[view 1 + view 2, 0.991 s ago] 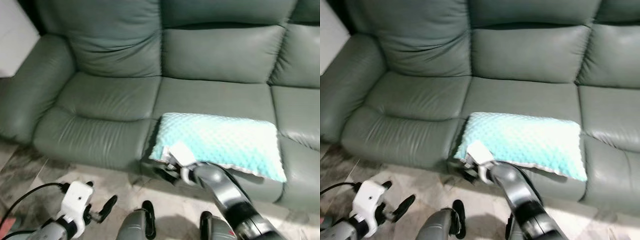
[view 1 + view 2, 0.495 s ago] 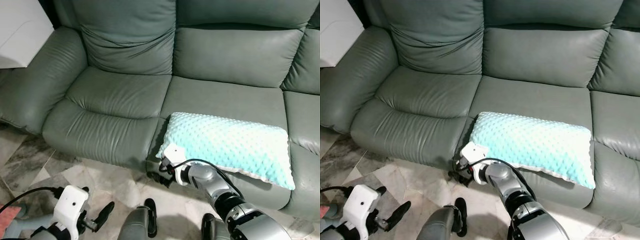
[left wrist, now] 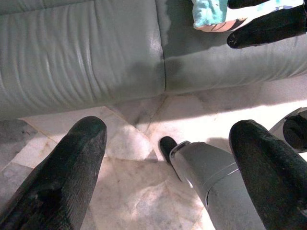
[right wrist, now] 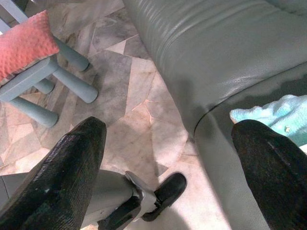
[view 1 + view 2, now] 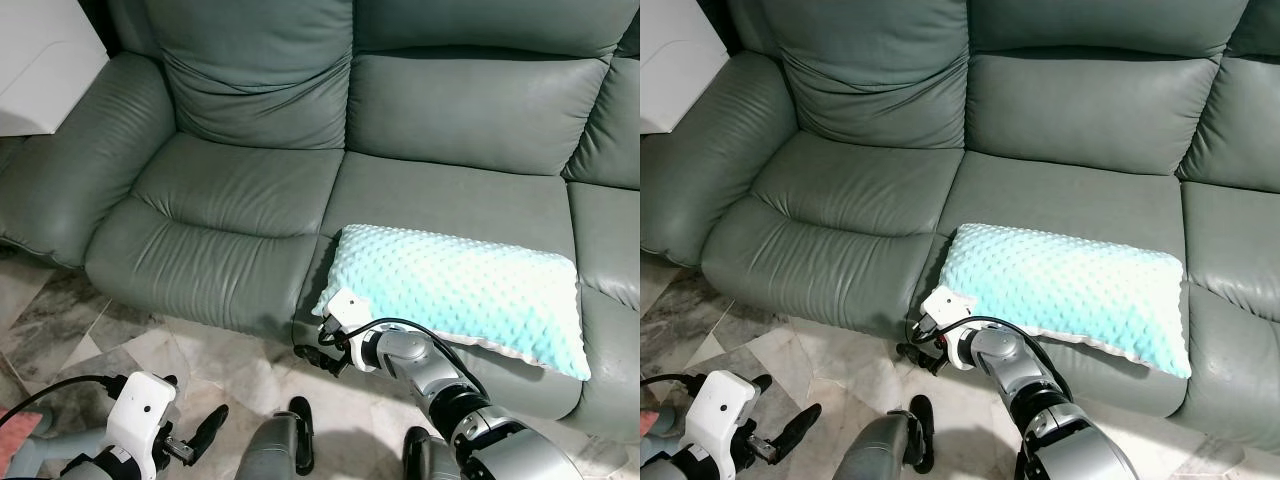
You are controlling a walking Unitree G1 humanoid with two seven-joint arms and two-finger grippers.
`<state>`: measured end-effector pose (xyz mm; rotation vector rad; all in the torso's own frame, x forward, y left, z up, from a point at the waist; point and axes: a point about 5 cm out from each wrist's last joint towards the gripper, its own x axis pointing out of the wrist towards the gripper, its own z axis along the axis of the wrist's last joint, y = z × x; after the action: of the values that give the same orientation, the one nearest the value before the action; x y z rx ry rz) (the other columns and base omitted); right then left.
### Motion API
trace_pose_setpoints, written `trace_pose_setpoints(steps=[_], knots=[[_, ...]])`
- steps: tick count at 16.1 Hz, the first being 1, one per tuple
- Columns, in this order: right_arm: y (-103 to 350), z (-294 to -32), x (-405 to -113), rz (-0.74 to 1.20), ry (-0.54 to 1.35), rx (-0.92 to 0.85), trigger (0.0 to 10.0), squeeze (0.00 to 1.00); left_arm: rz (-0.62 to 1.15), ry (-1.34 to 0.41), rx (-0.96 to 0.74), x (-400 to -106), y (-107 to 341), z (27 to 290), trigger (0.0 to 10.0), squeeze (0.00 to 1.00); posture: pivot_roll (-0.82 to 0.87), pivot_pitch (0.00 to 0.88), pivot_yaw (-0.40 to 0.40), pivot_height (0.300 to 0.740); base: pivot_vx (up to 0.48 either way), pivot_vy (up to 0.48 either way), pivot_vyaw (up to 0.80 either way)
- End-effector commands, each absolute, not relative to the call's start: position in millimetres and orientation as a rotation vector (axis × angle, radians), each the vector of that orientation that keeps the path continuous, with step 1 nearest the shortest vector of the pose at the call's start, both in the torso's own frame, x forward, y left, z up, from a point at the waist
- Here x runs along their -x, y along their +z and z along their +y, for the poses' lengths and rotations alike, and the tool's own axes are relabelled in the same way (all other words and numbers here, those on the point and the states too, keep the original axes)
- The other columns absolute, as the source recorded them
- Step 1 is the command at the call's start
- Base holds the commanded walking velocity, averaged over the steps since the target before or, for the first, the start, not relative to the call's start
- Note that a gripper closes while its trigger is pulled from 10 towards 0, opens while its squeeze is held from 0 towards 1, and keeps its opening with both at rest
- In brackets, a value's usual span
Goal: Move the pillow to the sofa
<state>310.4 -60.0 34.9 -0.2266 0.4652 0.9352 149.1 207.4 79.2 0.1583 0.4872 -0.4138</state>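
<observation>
Nothing much is shifting since half a second ago: the turquoise pillow (image 5: 462, 292) is lying on the green leather sofa (image 5: 240, 190), its near corner overhanging the seat edge. Right gripper (image 5: 917, 352), fingers apart, is hanging just beside that corner, while left gripper (image 5: 205, 432) is hovering open over the marble floor (image 5: 830, 370).

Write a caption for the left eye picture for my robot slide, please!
Turquoise pillow lying on the green sofa, with the robot's open right end effector just off its front corner.

A pale marble floor (image 5: 130, 345) with grey veining runs in front. A white cabinet (image 5: 40, 55) stands at the far left. A blue-legged stool (image 4: 53, 81) carries a pink cushion (image 4: 24, 43).
</observation>
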Motion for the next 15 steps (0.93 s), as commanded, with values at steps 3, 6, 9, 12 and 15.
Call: trace_pose_setpoints(steps=[3,6,9,12,15], knots=[[31,-53,-306,0.478,0.961,0.224,10.0,0.00,0.511,-0.396,-0.167,-144,79,213,10.0,0.00,0.29,0.308,0.173,0.740,0.000,0.000,0.00],[31,-53,-306,0.478,0.961,0.224,10.0,0.00,0.511,-0.396,-0.167,-144,79,213,10.0,0.00,0.29,0.308,0.173,0.740,0.000,0.000,0.00],[28,-85,-315,0.416,0.659,0.166,10.0,0.00,0.445,-0.392,-0.131,-179,83,194,10.0,0.00,0.22,0.293,0.174,0.740,0.000,0.000,0.00],[33,-103,-321,0.350,0.485,0.057,10.0,0.00,0.364,-0.373,-0.132,-213,87,181,10.0,0.00,0.19,0.274,0.167,0.740,0.000,0.000,0.00],[36,-99,-321,0.326,0.462,0.008,10.0,0.00,0.359,-0.370,-0.133,-222,87,180,10.0,0.00,0.17,0.259,0.164,0.740,0.000,0.000,0.00]])
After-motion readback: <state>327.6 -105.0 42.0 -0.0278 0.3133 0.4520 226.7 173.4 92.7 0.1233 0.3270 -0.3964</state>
